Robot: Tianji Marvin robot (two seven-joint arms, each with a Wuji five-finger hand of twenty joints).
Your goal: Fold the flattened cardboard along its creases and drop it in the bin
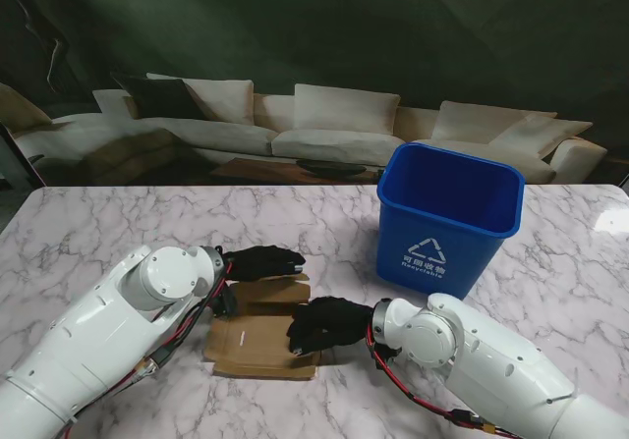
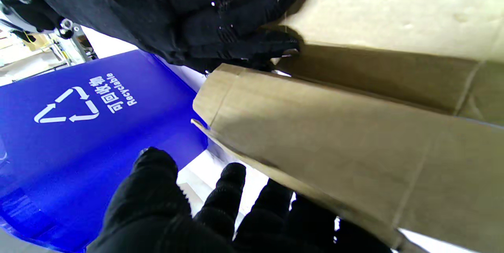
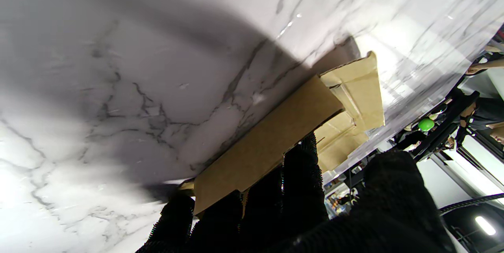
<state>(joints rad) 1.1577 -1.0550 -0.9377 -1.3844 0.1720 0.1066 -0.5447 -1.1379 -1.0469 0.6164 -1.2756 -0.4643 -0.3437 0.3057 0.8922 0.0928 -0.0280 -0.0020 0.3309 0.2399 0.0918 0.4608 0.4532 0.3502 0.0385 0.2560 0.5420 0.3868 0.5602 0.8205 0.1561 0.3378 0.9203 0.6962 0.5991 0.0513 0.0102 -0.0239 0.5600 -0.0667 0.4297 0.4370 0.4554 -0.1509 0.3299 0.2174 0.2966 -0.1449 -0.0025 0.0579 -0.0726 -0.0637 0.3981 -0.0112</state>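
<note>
Flat on the marble table (image 1: 118,223): brown cardboard (image 1: 257,341), matte, creased, 1 flap raised at its far edge. Just to its right, well within reach, a blue plastic bin (image 1: 447,225), glossy, with white recycling mark. Left hand (image 1: 261,261) in black knit glove, fingers spread and loose, under the raised flap at the far edge, gripping nothing. Right hand (image 1: 324,323), also black-gloved, fingers (image 3: 301,174) curled over the right edge of the cardboard, grasping it.
</note>
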